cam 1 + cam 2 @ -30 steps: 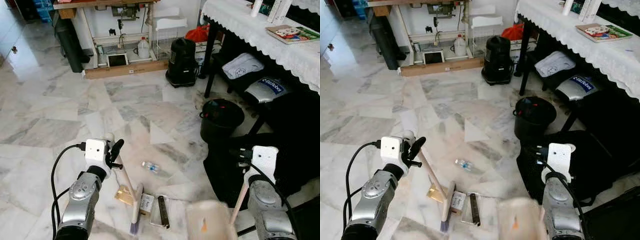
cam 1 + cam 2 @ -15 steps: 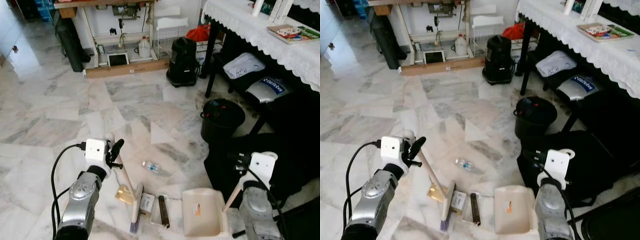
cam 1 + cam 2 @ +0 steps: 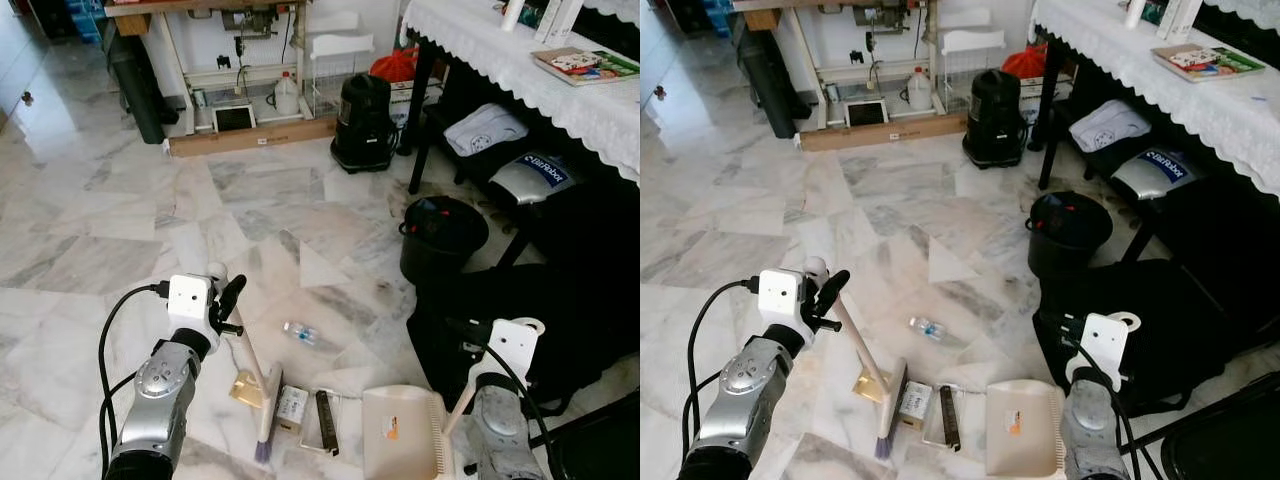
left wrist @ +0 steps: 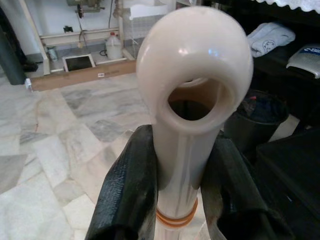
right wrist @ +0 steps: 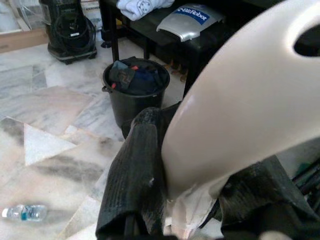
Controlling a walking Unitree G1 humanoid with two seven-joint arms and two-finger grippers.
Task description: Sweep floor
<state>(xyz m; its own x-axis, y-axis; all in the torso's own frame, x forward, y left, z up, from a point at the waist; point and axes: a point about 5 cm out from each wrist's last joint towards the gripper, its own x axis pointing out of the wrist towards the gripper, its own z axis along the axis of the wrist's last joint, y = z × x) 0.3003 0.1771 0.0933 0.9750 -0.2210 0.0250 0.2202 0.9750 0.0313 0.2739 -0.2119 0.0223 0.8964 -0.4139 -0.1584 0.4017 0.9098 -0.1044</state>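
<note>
2 grippers' jaws grasp: left gripper [image 4: 175, 190] broom [image 3: 262, 400], right gripper [image 5: 185, 200] dustpan [image 3: 402, 432].

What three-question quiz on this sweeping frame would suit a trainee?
1. True or false: the dustpan lies between the litter and the black bin.
2. What does the left gripper hold?
3. Which lies nearest the brush's bristles: (a) plastic bottle, (b) small box, (c) vacuum cleaner?

Key: 1 false. 2 the brush, by its cream handle. 3 b.
</note>
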